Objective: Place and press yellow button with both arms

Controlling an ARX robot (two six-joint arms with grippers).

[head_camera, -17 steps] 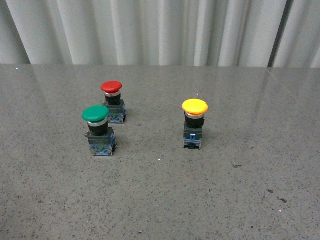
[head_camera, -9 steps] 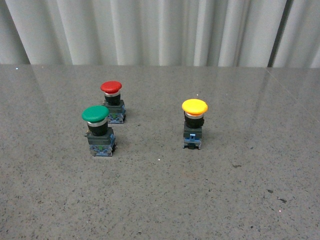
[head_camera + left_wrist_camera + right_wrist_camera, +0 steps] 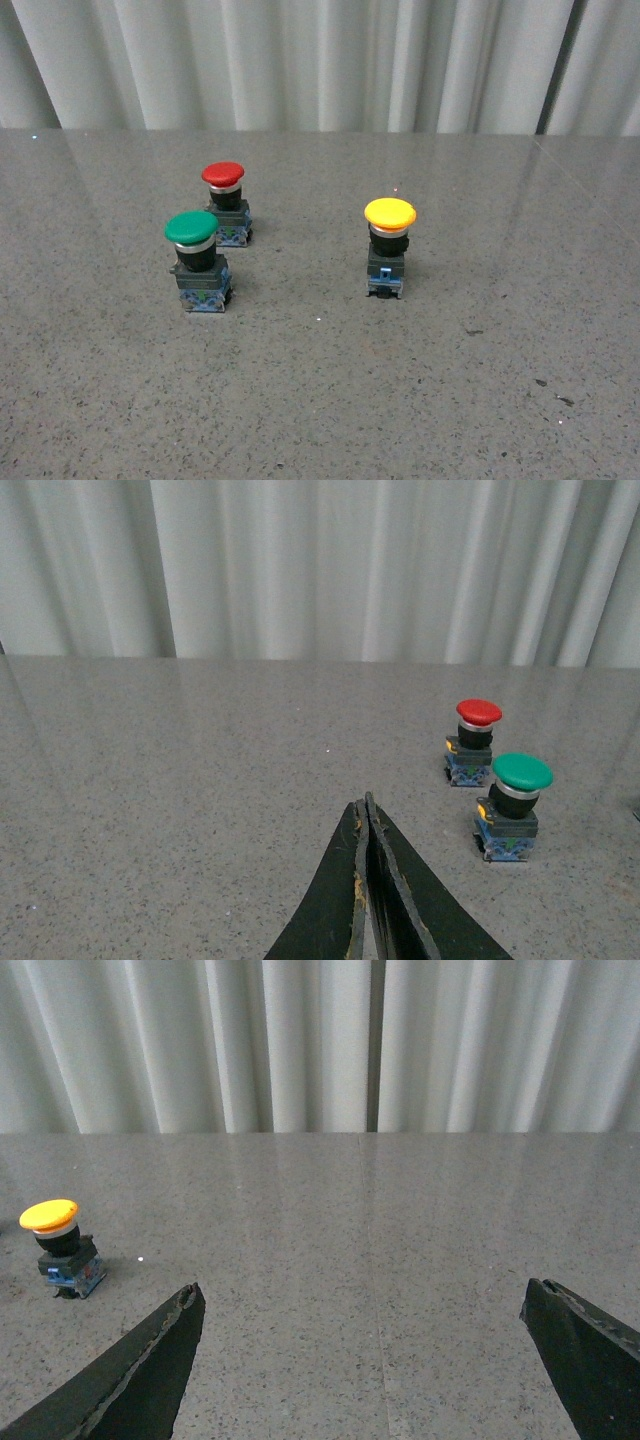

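Note:
The yellow button (image 3: pixel 390 213) stands upright on the grey table, right of centre in the front view. It also shows in the right wrist view (image 3: pixel 50 1216), far off to one side of my right gripper (image 3: pixel 362 1296), which is open and empty over bare table. My left gripper (image 3: pixel 366 802) is shut with nothing between its fingers, and hovers apart from the buttons. Neither arm shows in the front view.
A green-capped button (image 3: pixel 191 227) and a red-capped button (image 3: pixel 222 174) stand close together at the left of the grey speckled table (image 3: pixel 330 400). Both also show in the left wrist view, green (image 3: pixel 522 772) and red (image 3: pixel 478 713). White curtains hang behind the table.

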